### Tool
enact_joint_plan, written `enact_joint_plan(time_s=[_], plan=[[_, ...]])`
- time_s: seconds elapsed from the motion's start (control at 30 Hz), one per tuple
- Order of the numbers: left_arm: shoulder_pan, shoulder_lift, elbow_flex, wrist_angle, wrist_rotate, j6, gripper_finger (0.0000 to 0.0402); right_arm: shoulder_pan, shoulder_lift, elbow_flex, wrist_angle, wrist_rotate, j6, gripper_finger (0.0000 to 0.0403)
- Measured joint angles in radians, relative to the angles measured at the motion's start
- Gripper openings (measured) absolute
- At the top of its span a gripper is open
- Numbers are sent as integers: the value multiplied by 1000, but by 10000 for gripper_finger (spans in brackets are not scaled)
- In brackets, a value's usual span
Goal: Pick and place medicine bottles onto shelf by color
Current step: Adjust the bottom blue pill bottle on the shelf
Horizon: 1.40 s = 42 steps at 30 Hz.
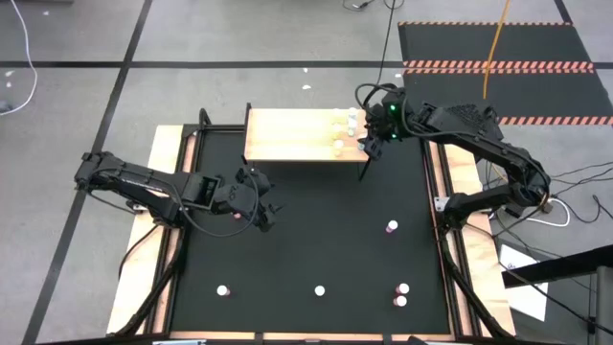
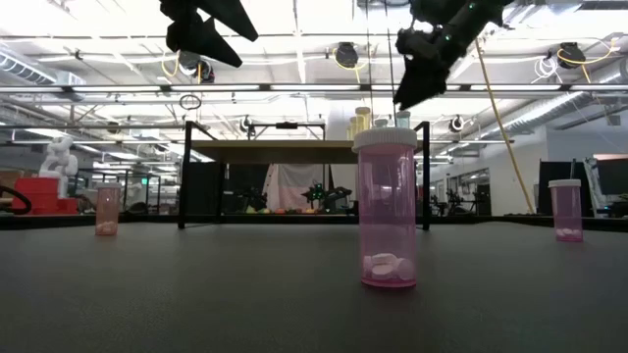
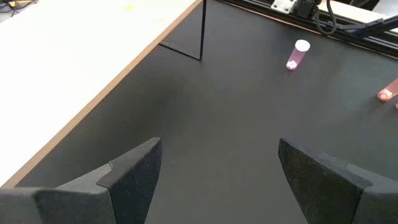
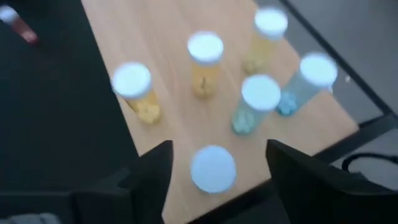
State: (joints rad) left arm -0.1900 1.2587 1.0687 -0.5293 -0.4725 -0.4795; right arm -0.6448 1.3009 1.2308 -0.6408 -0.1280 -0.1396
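High view: my right end effector sits at the right end of the shelf, upper middle of the frame, over a small cluster of bottles on the shelf. My left end effector waits over the black mat, left of centre, nothing in it. Pink bottles are still loose on the mat: one right of centre, the rest along the lower edge.

Low view: a pink bottle stands upright on the mat at centre frame, a few pills at its bottom. I judge these bottles very light, rigid, smooth plastic, easy to tip or squirt out of a pinch. I would take one across the body just under the white cap, squarely and gently.

Left wrist view: my left fingers stand wide apart over bare mat, with a pink bottle standing in the upper right.

Right wrist view: my right fingers are spread wide and grip nothing. A white cap stands between them on the shelf board. Yellow bottles and pale blue ones crowd just beyond, so I must lift straight clear or I may knock them over.
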Motion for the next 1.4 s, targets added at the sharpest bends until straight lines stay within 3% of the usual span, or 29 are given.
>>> enact_joint_plan(time_s=[0.23, 0.97, 1.4], plan=[[13, 0, 0, -1, 0, 7, 324, -8, 17, 0, -6, -3, 19, 274], [40, 0, 0, -14, 20, 28, 324, 11, 47, -1, 36, -2, 67, 120], [92, 0, 0, -15, 81, 78, 324, 74, 57, -1, 83, 21, 74, 119]])
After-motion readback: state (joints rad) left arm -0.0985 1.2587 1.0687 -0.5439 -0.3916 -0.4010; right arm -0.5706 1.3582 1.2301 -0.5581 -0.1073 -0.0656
